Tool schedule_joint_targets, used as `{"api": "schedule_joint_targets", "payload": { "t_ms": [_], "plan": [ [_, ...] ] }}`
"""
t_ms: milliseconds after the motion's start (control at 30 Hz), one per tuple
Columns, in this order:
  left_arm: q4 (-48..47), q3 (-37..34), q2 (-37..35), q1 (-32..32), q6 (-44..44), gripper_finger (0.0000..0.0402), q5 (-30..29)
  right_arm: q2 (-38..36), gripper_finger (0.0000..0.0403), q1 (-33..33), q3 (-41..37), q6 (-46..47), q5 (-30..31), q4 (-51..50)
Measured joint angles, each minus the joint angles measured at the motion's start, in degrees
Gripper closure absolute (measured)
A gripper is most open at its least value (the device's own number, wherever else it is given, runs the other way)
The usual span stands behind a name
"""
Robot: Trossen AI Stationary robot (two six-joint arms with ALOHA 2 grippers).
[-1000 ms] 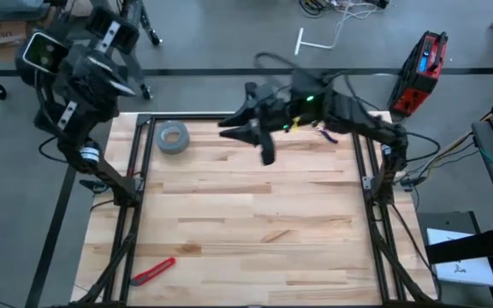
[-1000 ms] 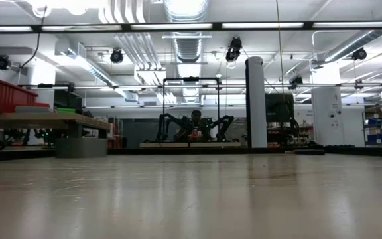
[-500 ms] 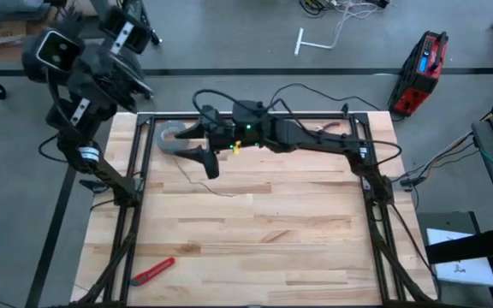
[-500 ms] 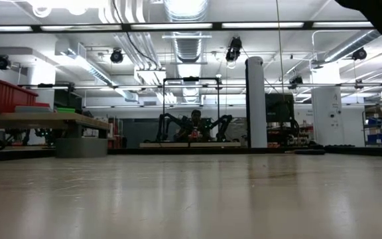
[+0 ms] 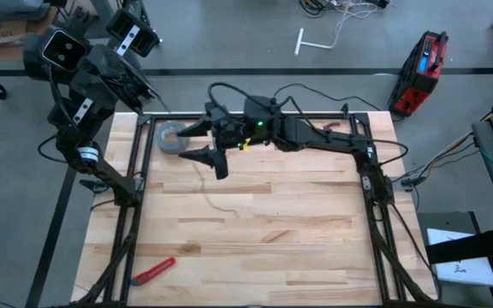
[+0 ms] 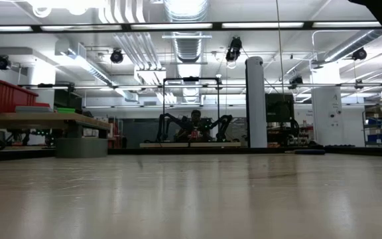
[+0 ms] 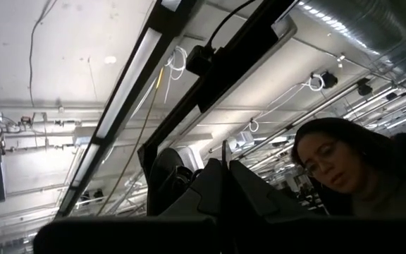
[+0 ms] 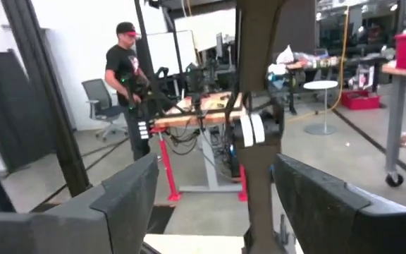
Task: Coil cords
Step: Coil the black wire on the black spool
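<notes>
High view: the right gripper [image 5: 202, 143] now sits slightly further from the grey tape roll [image 5: 171, 139] than half a second ago, jaws spread wide, holding nothing, just beside the roll toward 3 o'clock. A thin pale cord [image 5: 207, 186] trails from under it across the wooden worktop [image 5: 255, 231] toward 6 o'clock. No reel can be made out. A red-handled tool [image 5: 152, 271] lies near the 7 o'clock corner. The left gripper [image 5: 131, 27] stays raised off the 10 o'clock corner; I cannot tell its jaws.

Low view: bare worktop, with a workshop hall behind, unchanged.

Left wrist view: ceiling lights and a person [image 7: 361, 169].

Right wrist view: both fingers [image 8: 129, 194] well apart; a person in a cap [image 8: 129, 85] stands beyond.
</notes>
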Motion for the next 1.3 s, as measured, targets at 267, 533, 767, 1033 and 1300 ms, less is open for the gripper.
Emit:
{"api": "schedule_joint_targets", "payload": {
  "t_ms": [267, 533, 767, 1033, 1300],
  "plan": [
    [0.0, 0.0, -0.6, -0.1, -0.4, 0.0396, -0.3, -3.4, 0.0133, -0.8, 0.0, -3.3, 8.1, -7.7],
    [0.0, 0.0, -0.6, 0.0, -0.4, 0.0396, -0.5, -2.5, 0.0132, 2.3, 0.0, 0.0, 2.1, -9.1],
    [-0.2, 0.0, -0.3, 0.0, -0.4, 0.0396, -0.5, 1.9, 0.0137, 3.0, 0.0, 2.8, 3.3, -5.0],
    [-1.6, -0.1, -0.4, 0.3, -0.4, 0.0396, -0.5, 1.1, 0.0296, 3.6, -0.1, -1.0, 11.1, -7.8],
    [-10.0, -0.1, -1.7, 3.8, 0.2, 0.0396, 1.2, -4.2, 0.0399, 6.6, -0.1, -12.1, 21.2, -15.6]
  ]
}}
